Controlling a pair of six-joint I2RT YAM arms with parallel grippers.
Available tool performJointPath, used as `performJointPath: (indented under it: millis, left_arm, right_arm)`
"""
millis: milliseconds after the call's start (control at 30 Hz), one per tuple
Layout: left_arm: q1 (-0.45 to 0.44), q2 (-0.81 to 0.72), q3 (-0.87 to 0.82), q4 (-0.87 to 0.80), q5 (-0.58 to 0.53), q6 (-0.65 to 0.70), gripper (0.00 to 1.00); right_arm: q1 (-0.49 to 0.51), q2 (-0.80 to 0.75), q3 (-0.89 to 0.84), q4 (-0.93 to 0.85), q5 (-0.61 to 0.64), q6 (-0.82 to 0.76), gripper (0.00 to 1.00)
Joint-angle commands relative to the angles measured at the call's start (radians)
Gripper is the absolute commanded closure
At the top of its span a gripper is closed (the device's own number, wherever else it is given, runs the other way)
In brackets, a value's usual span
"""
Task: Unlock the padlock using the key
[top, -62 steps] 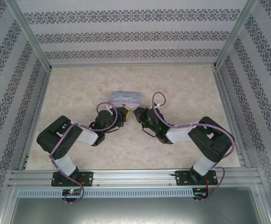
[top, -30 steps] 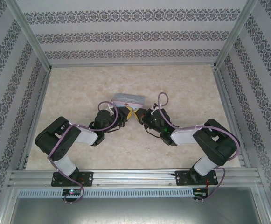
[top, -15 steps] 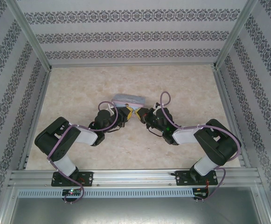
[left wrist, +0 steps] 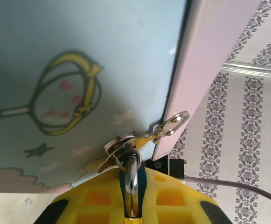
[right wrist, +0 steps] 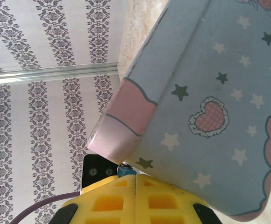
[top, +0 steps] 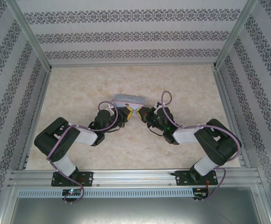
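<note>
The padlock (left wrist: 132,186), a teal body with a shiny face, is pinched between my left gripper's (left wrist: 131,179) yellow fingers. Its shackle (left wrist: 125,157) runs through the metal hasp (left wrist: 172,123) of the pale-blue tin (left wrist: 79,56). In the top view both grippers meet just in front of the tin (top: 128,98), the left gripper (top: 127,113) on the left and the right gripper (top: 141,113) on the right. My right gripper (right wrist: 135,179) is shut with its pads flush. A small teal bit (right wrist: 126,172) shows just past its tips, under the tin's pink corner (right wrist: 121,126). The key is hidden.
The tin (right wrist: 210,84) is tipped up on the marbled table (top: 79,88). Patterned walls (top: 135,32) and aluminium rails (top: 226,112) enclose the table on three sides. Open table lies behind and to both sides of the tin.
Two seconds ago the tin lay flatter; it is now tipped up. Over the last second my right wrist has shifted slightly to the right. The left arm holds still.
</note>
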Motion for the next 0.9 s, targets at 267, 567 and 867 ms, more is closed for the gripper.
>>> performJointPath:
  millis: [267, 567, 867]
  left_arm:
    - [-0.048, 0.028, -0.018, 0.152, 0.128, -0.04, 1.0]
    - [-0.048, 0.027, -0.027, 0.205, 0.089, -0.074, 1.0]
    - [-0.048, 0.011, -0.054, 0.192, 0.072, -0.071, 1.0]
  right_arm:
    - [0.009, -0.111, -0.058, 0.03, 0.091, -0.002, 1.0]
    - [0.035, -0.134, -0.089, 0.02, 0.127, 0.015, 1.0]
    - [0.04, -0.117, -0.113, 0.026, 0.148, 0.017, 1.0]
